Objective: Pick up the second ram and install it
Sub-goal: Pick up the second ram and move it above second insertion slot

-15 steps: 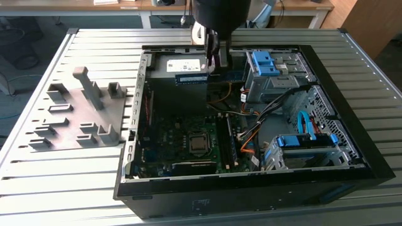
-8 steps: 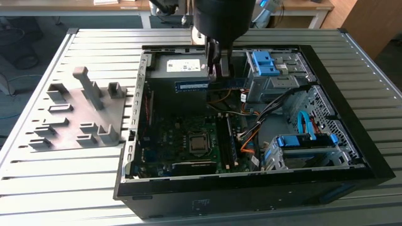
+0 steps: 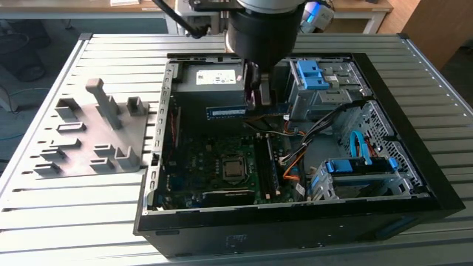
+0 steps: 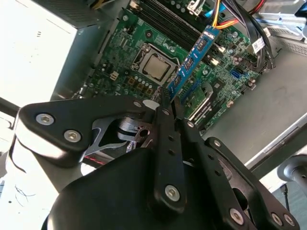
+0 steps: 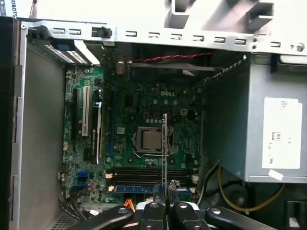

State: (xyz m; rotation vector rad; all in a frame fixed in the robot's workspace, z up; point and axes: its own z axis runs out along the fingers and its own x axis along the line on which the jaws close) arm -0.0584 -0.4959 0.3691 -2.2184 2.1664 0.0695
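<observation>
On the exterior view's left, a grey plate (image 3: pixel 81 145) with upright blocks lies on the slatted desk (image 3: pixel 44 202), just beside the open case (image 3: pixel 296 231). Inside the case the green motherboard (image 3: pixel 210 160) lies flat.

Over the board's rear part hangs the claw (image 3: pixel 255 102), pinched shut on the ram (image 3: pixel 225 112). The ram is in the air above the board and clear of the slots, in front of the grey power supply (image 3: pixel 214 91). In the second wrist view the fingers (image 4: pixel 163 125) clamp its two flat faces, and most of its length reaches out beyond them. In the first wrist view it shows edge-on as a thin line over the socket area. Blue brackets (image 3: pixel 310 75) sit further to the exterior view's right.

The ram looks light, thin and stiff, but delicate. It is probably best held by its flat faces along the upper edge, with the lower contact edge left free. Because so much of it overhangs the grip, I judge it could tilt if pressed unevenly.

As for writing, the ram carries a blue sticker with white patches, the power supply has a white label (image 3: pixel 218 76), and the board bears small white print.
</observation>
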